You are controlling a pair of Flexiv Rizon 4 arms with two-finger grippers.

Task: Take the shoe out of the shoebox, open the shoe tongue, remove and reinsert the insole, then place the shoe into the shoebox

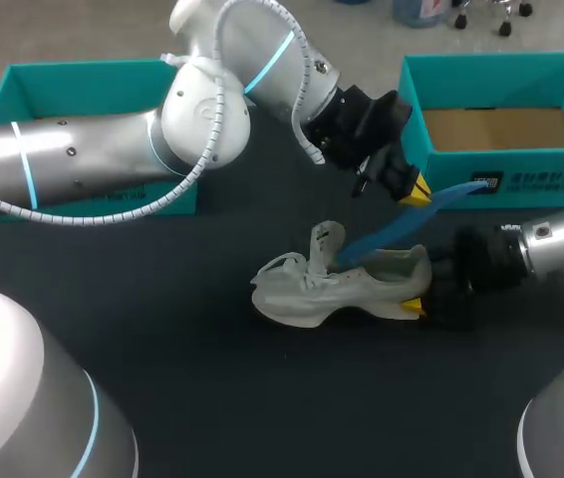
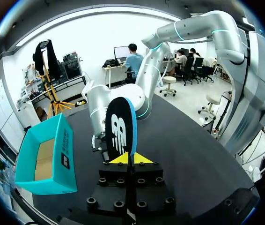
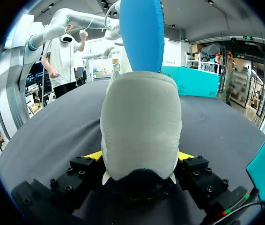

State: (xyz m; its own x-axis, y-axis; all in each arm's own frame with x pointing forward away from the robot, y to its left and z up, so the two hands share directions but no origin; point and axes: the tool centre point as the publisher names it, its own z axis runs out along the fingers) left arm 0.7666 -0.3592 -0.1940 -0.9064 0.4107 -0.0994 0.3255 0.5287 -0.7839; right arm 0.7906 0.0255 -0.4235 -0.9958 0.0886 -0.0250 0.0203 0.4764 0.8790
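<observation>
The grey shoe (image 1: pixel 334 291) is kept mid-table (image 1: pixel 262 398), heel clamped in the right gripper (image 3: pixel 139 157). The blue insole (image 1: pixel 387 237) is pinched by the left gripper (image 1: pixel 419 193), its lower end tucked in the shoe and its raised end near the front wall of the teal shoebox (image 1: pixel 506 164) at the far right corner.

Head view sits high behind the robot, looks down on the table (image 1: pixel 212 398), far off. Left wrist view looks out across the table, very close on the insole (image 2: pixel 121 129) standing just ahead. Right wrist view sits low near the table, very close behind the heel of the shoe (image 3: pixel 141 122), facing along it. All three share the insole; head and right wrist views share the shoe
</observation>
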